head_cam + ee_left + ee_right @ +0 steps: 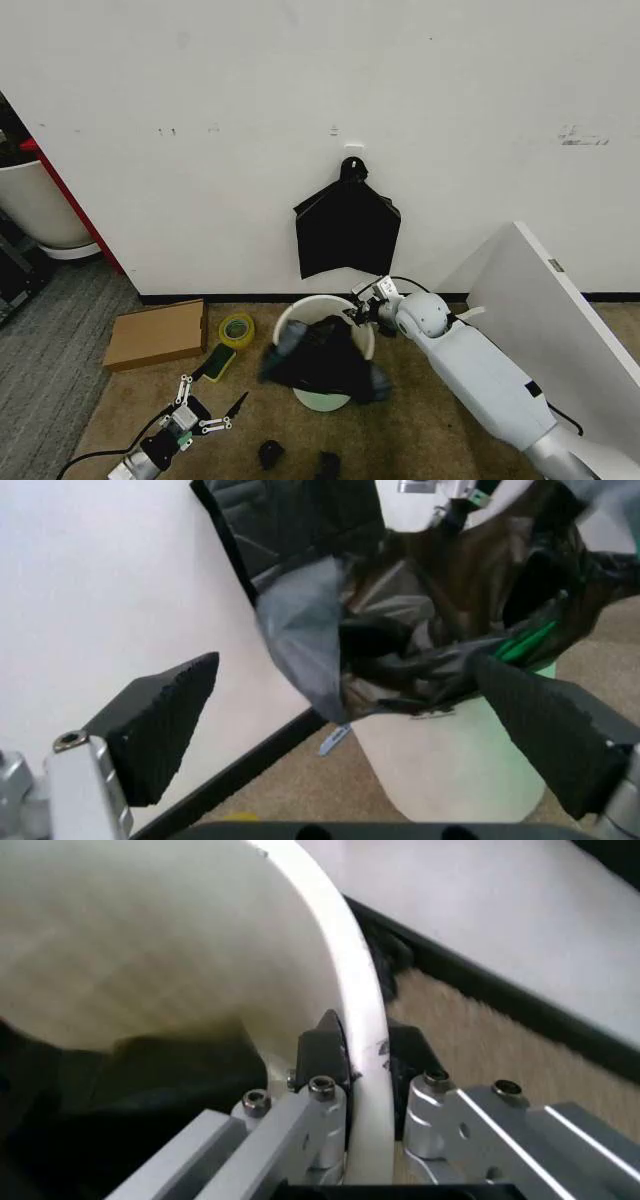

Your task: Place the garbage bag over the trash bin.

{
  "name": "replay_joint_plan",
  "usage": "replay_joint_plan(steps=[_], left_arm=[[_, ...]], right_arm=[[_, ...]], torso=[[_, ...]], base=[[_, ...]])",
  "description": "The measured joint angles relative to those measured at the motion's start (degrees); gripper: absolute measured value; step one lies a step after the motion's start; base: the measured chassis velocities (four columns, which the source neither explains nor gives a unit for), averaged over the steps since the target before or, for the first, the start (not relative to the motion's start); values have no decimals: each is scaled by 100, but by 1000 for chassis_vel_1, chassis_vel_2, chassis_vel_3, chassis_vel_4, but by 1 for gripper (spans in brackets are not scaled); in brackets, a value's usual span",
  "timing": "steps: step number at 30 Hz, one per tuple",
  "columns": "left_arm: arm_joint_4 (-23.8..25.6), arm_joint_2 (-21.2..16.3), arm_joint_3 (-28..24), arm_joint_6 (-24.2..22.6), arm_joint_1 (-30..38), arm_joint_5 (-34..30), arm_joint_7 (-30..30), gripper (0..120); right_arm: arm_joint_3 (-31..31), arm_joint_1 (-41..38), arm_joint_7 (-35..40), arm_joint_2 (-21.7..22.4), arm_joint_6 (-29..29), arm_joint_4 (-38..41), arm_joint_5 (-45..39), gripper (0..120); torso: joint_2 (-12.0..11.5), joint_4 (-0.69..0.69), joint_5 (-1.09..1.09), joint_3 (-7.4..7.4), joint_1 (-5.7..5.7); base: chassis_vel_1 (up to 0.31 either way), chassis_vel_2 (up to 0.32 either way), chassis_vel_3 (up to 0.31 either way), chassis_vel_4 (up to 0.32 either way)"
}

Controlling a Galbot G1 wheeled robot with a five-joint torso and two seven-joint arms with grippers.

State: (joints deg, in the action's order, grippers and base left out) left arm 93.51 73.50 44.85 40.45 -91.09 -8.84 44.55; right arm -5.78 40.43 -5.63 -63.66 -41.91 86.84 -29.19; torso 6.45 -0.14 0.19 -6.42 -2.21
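Garbage bag (325,360) film lies bunched over the front of the trash bin (300,312), spilling down its near wall while the back rim is bare. Your right gripper (366,303) sits at the back right of the rim; the right wrist view shows its fingers (318,1054) straddling the white rim (362,1020), one inside and one outside, closed on the bin's edge with dark film at the inner one. Your left gripper (205,402) hangs higher than the bin rim, just left of the bin, claw spread wide and empty; in its own view the two pads (165,716) frame the bag (420,630).

To do this step well, keep the right pinch firm so the bin cannot tip. You would likely need the left claw to take the loose hem on the near side and stretch it outward over the rim, slowly, since the film looks thin.

Brown carpet (120,400) covers the floor, with a cardboard box (158,333), a tape roll (237,329) and small black scraps (270,453) nearby. A spare black bag stack (346,230) hangs on the white wall (300,80).
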Motion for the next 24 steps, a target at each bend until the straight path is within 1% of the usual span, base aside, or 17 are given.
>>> replay_joint_plan(steps=[3, 4, 7, 8, 9, 11, 12, 13, 14, 15, 16, 17, 18, 21, 24], left_arm=[[-21, -3, -2, 61, -9, -25, -52, 100], [-32, -4, -2, 82, -18, -51, -63, 100], [-42, -16, -4, 111, -27, -92, -78, 100], [-42, -16, -4, 111, -27, -92, -78, 100], [-45, -21, -7, 123, -26, -100, -80, 100], [-46, -24, -17, 135, -22, -115, -86, 100], [-41, -24, -40, 136, -22, -136, -103, 100], [-34, -24, -54, 136, -20, -147, -111, 100], [-6, -15, -89, 136, -18, -171, -124, 100], [4, -9, -100, 136, -16, -175, -126, 100], [40, 10, -133, 135, -10, -177, -126, 100], [40, 10, -133, 135, -10, -177, -126, 100], [76, 25, -163, 130, -6, -176, -126, 100], [166, 55, -219, 104, -10, -157, -124, 100], [223, 63, -232, 87, -24, -142, -120, 100]], right_arm=[[10, 420, 1622, 138, 6, 531, -1266, 3], [64, 631, 2341, 173, 24, 788, -1841, 3], [246, 1198, 3688, 227, 320, 1366, -2851, 3], [246, 1198, 3688, 227, 320, 1366, -2851, 3], [337, 1491, 4258, 229, 584, 1643, -3169, 3], [474, 1859, 4871, 210, 964, 1962, -3395, 3], [619, 2195, 5284, 176, 1311, 2198, -3452, 3], [663, 2312, 5402, 162, 1438, 2260, -3452, 3], [769, 2627, 5687, 95, 1798, 2380, -3406, 3], [799, 2709, 5765, 66, 1905, 2401, -3385, 3], [897, 2948, 6020, -51, 2251, 2446, -3313, 3], [897, 2948, 6020, -51, 2251, 2446, -3313, 3], [983, 3116, 6173, -144, 2487, 2471, -3279, 3], [1122, 3482, 6219, -255, 2883, 2522, -3240, 3], [1160, 3710, 6086, -280, 2982, 2627, -3239, 3]], torso=[[1, -1, 0, 0, 0], [1, 0, 0, 0, 0], [1, -1, -1, 1, 0], [1, -1, -1, 1, 0], [0, -2, 0, 0, 0], [1, -2, 0, 0, 0], [1, -2, -2, 0, 0], [1, -2, -2, 0, 0], [1, -3, -1, 0, 0], [1, -3, -1, 0, 0], [1, -3, 0, 1, 0], [1, -3, 0, 1, 0], [1, 0, 0, 1, 0], [1, -1, -2, 1, 0], [1, -2, -2, 1, 0]], base=[[0, 0, 0, 0], [0, 0, 0, 0], [0, 0, 0, 0], [0, 0, 0, 0], [0, 0, 0, 0], [0, 0, 0, 0], [0, 0, 0, 0], [0, 0, 0, 0], [0, 0, 0, 0], [0, 0, 0, 0], [0, 0, 0, 0], [0, 0, 0, 0], [0, 0, 0, 0], [0, 0, 0, 0], [0, 0, 0, 0]])
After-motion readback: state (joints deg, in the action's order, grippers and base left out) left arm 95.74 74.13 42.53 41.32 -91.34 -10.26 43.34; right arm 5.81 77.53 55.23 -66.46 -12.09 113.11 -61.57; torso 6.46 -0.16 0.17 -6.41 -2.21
